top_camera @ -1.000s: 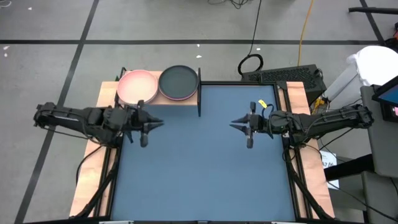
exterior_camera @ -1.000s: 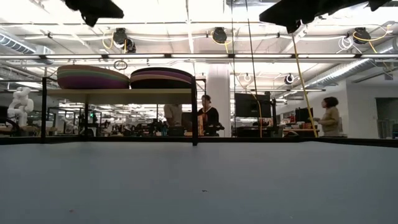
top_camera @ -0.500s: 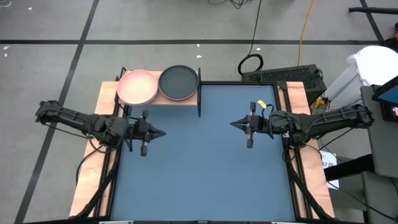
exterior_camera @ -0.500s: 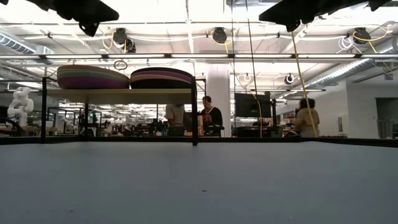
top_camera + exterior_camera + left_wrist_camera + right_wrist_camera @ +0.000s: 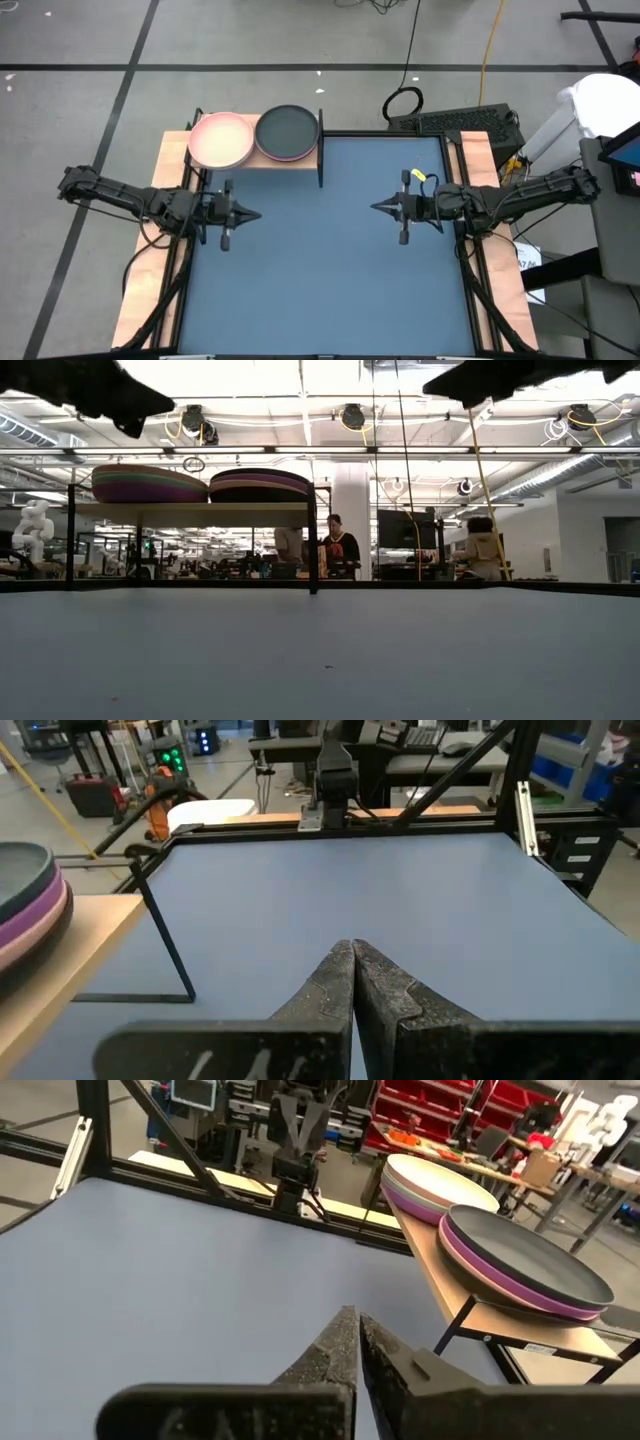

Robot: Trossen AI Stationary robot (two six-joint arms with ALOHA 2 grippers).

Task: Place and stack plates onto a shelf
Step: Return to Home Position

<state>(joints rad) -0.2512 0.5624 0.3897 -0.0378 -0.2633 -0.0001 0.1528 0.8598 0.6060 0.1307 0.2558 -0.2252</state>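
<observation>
Your left gripper [image 5: 257,213] hangs over the left side of the big flat blue-grey tabletop [image 5: 320,290]. Its two dark fingers [image 5: 335,982] are pressed tight together and there is nothing between them. Your right gripper [image 5: 376,207] hangs over the right side and points across at the left one. Its fingers [image 5: 340,1342] are squeezed together too, and they hold nothing. The two grippers are well apart, with bare table between them.

The small light-wood shelf with a thin black metal frame [image 5: 262,160] stands at the far left corner of the table. Two piles of round shallow plates sit on it, close beside each other. The left pile [image 5: 148,485] has a pink plate [image 5: 220,140] on top, and from the side you can see green and purple edges under it. The right pile [image 5: 260,484] has a black plate [image 5: 288,130] on top, with a purple edge and then a pink edge below. Both piles sit flat on the board.

Far behind the table, in the room, you can see three people [image 5: 338,548] by the desks
</observation>
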